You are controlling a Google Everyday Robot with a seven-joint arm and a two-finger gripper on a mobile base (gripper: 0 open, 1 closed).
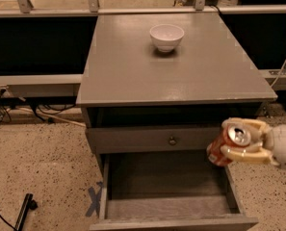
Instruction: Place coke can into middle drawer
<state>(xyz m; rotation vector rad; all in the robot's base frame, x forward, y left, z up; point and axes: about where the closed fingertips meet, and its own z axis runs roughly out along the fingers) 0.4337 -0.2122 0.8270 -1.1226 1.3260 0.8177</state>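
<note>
Pinching the coke can between the pale, rounded fingers of the gripper, tilted, silver top and pull tab facing up and outward. Hangs in the air just below the counter's front right corner, apparently over the right wall of the open middle drawer. Looks like the carrying step, with the can not yet set down. Calls next for a shift toward the front edge's middle, then lowering onto the bare board bottom before letting go. Shows matte grey wood, low walls, a small round metal knob on the upper drawer front. Leaves a smooth white bowl near the back edge.
</note>
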